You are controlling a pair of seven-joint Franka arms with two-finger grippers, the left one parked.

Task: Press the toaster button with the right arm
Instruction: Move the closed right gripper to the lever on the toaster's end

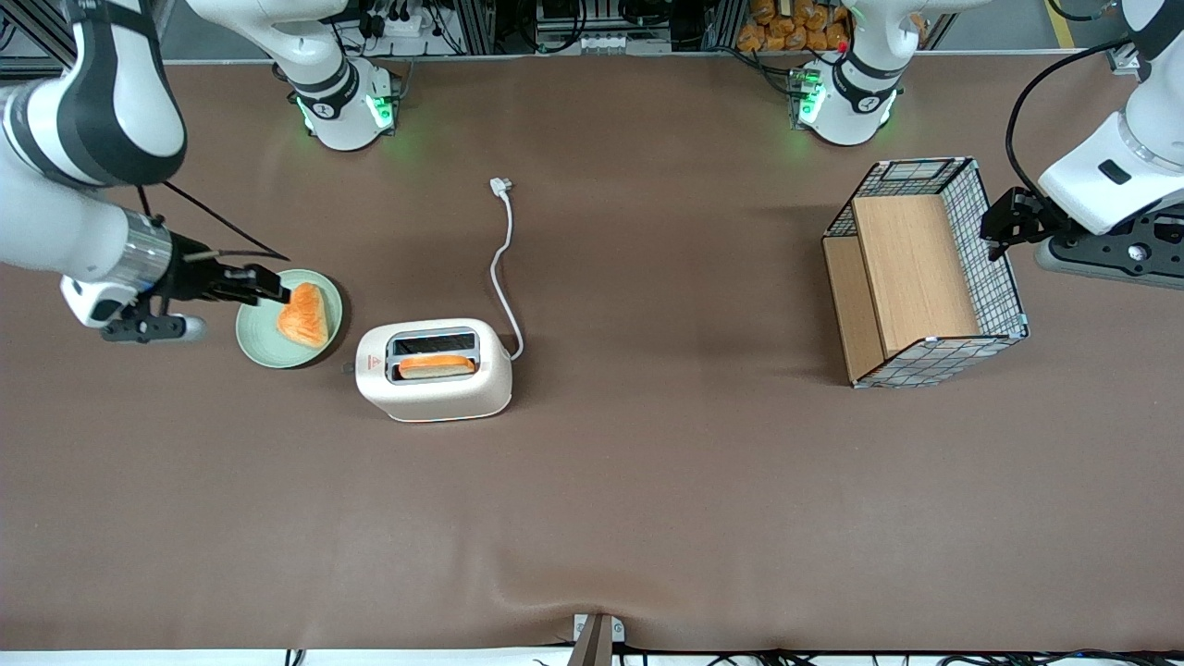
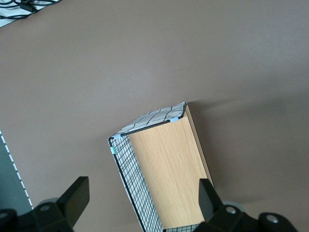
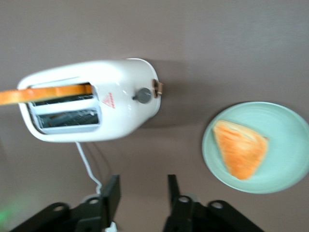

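Button press not done yet, judging by the gap. Toaster (image 1: pixel 435 370) sitting mid-worktop (image 1: pixel 647 518), one bread slice (image 1: pixel 437 366) poking out of the slot nearer the front camera, the slot next to it empty. White cord (image 1: pixel 502 268) trailing away from the front camera to a loose plug (image 1: pixel 500 187), so not plugged in anywhere visible.

Toaster button (image 3: pixel 143 95) showing clearly from the wrist camera: small grey round knob at the short end, right by the red triangle mark (image 3: pixel 108 100), with a brownish lever tab (image 3: pixel 158 87) at the very edge. That short end faces toward the working arm's end of the worktop, which looks handy for the approach.

Right arm (image 1: pixel 83 185) reaching in high from that end, wrist roughly level, pincer (image 1: pixel 273 287) hovering above the green plate (image 1: pixel 252 342), tips just at the edge of the triangular toast slice (image 1: pixel 303 314) lying there. Nothing held; fingers (image 3: pixel 111 193) parted a little with bare worktop showing between them. Well apart from the toaster.

Left to do, by the look of it: carry across to the toaster, drop to knob height, line a fingertip up on that tiny grey knob rather than the triangle or the lever, then push. Small target, so probably easy to glance off the rounded shell.

Wire-mesh basket (image 1: pixel 925 277) with wooden boards way off toward the parked arm's end, out of the way.
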